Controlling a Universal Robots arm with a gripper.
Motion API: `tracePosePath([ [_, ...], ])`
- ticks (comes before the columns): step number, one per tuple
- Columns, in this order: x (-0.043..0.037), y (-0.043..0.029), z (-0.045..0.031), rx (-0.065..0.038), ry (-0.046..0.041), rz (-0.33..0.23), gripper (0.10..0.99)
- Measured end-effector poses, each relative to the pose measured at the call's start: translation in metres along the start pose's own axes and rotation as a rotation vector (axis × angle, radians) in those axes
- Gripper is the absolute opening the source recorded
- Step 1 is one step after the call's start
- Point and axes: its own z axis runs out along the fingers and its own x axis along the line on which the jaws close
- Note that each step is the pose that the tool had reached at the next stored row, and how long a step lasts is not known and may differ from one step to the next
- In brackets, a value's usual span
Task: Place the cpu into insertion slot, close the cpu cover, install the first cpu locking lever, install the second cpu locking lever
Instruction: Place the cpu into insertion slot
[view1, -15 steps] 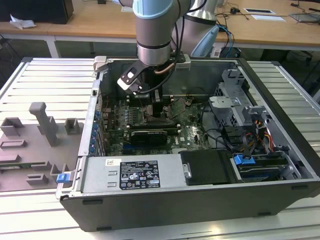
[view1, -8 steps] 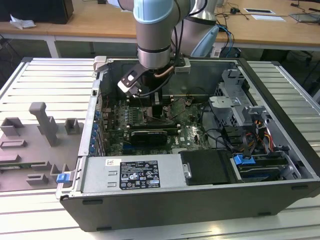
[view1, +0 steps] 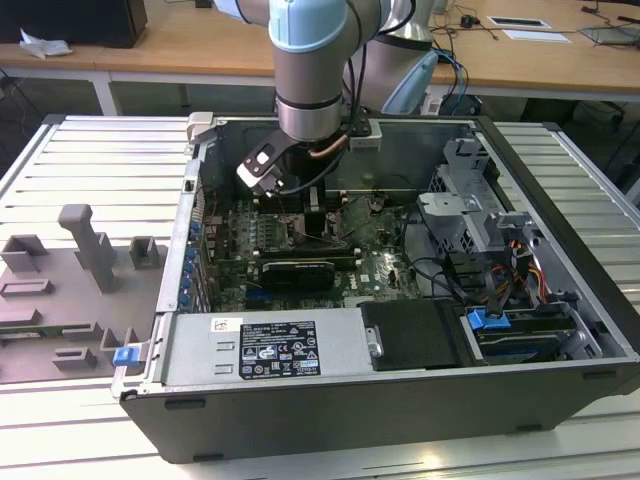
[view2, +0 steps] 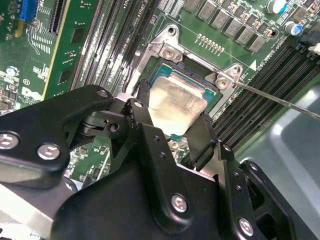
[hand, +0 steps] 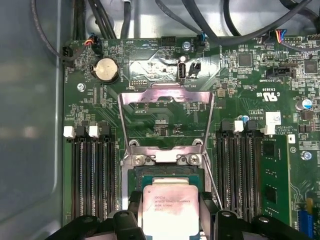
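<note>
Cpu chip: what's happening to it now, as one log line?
gripper: shut on cpu | cpu: over insertion slot | cpu cover: open

arm (view1: 310, 80) vertical, wrist down | gripper (view2: 174, 117) clamped on cpu (hand: 170, 210)

PC case (view1: 400, 420) sits on the tabletop (view1: 100, 160), w/ fixture blocks (view1: 90, 245) beside it at the exterior view's left. Inside, the motherboard (view1: 380, 265) lies on the case floor, PSU (view1: 265, 345) along the near wall, drive cage (view1: 470, 215) at the exterior view's right. In the first wrist view the cpu (hand: 170, 212) is btwn the jaws, touching both, over the insertion slot (hand: 167, 172), RAM slots (hand: 90, 175) flanking; the cpu cover (hand: 165, 96) is flipped open off the slot, btwn it & the coin cell (hand: 106, 69).
</note>
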Motion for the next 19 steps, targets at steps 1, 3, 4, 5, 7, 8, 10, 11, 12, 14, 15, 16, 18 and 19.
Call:
tracePosePath([
  [1, 0.0000, 0.0000, 0.0007, 0.000, -0.0002, 0.002, 0.537],
  [3, 0.0002, 0.0000, 0.0021, 0.000, -0.0004, 0.003, 0.537],
  [4, 0.0006, 0.0000, 0.0028, 0.000, -0.0005, 0.003, 0.537],
  [5, 0.0010, 0.0000, 0.0034, 0.000, -0.0004, 0.002, 0.537],
  [7, 0.0014, -0.0001, 0.0040, 0.000, -0.0001, 0.000, 0.537],
  [8, 0.0017, -0.0001, 0.0045, 0.000, 0.0001, -0.001, 0.537],
  [10, 0.0025, -0.0002, 0.0050, 0.000, -0.0001, -0.005, 0.537],
  [11, 0.0027, -0.0002, 0.0051, 0.000, -0.0001, -0.011, 0.537],
  [12, 0.0028, -0.0002, 0.0052, 0.000, 0.0001, -0.015, 0.537],
  [14, 0.0032, -0.0002, 0.0057, 0.000, -0.0006, -0.020, 0.537],
  [15, 0.0032, -0.0002, 0.0060, 0.000, -0.0010, -0.020, 0.537],
  [16, 0.0032, -0.0001, 0.0062, 0.000, -0.0011, -0.020, 0.537],
  [18, 0.0032, 0.0001, 0.0070, 0.000, -0.0010, -0.020, 0.537],
  [19, 0.0032, 0.0002, 0.0075, 0.000, -0.0011, -0.020, 0.537],
])
